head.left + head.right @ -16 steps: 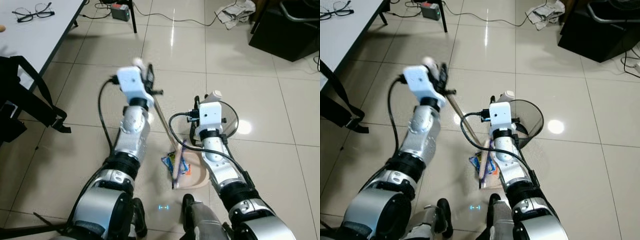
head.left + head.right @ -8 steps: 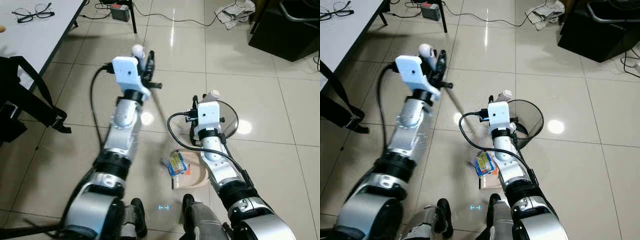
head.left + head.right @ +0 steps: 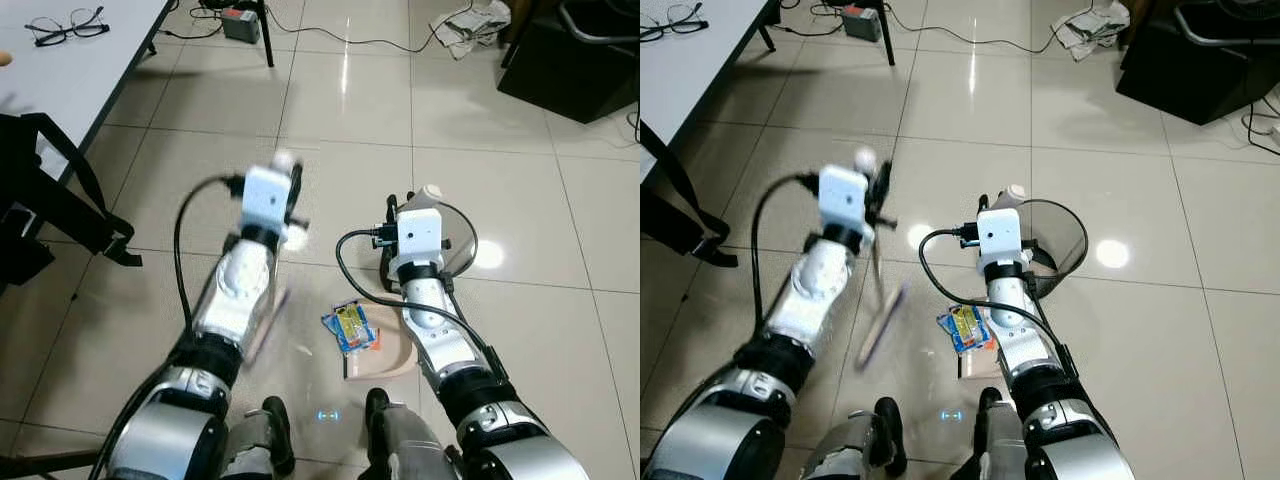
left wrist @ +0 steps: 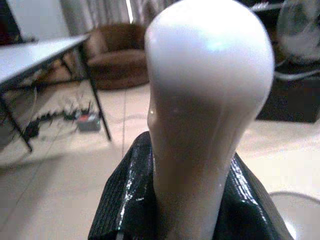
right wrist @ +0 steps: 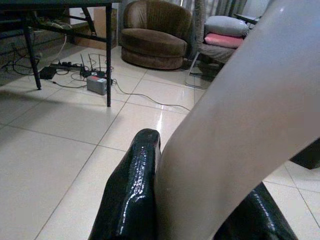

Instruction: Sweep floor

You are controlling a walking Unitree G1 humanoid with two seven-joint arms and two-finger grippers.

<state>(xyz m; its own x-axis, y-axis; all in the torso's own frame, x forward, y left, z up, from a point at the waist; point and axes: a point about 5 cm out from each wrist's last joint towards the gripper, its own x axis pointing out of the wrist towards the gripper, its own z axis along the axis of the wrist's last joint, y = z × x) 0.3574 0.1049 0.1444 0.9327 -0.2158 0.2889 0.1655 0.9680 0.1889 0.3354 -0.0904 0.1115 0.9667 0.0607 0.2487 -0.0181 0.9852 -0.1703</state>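
Glossy beige tiled floor (image 3: 520, 150), a white table (image 3: 70, 60) with glasses (image 3: 65, 25) at the far left, cables and a power box (image 3: 240, 22) near its legs, crumpled paper (image 3: 475, 25) farther off. Left gripper (image 3: 290, 200) was clamped on the rounded white handle of a small broom (image 3: 880, 320), whose blurred brush end hung low over the tiles just left of the litter. Right gripper (image 3: 1005, 205) was closed around the pale handle of a dustpan (image 3: 385, 355), which rested on the floor between the robot's arms. A blue and yellow wrapper (image 3: 350, 325) lay at the dustpan's left edge, partly on it. A clear bin (image 3: 1055, 235) stood just beyond the right gripper.
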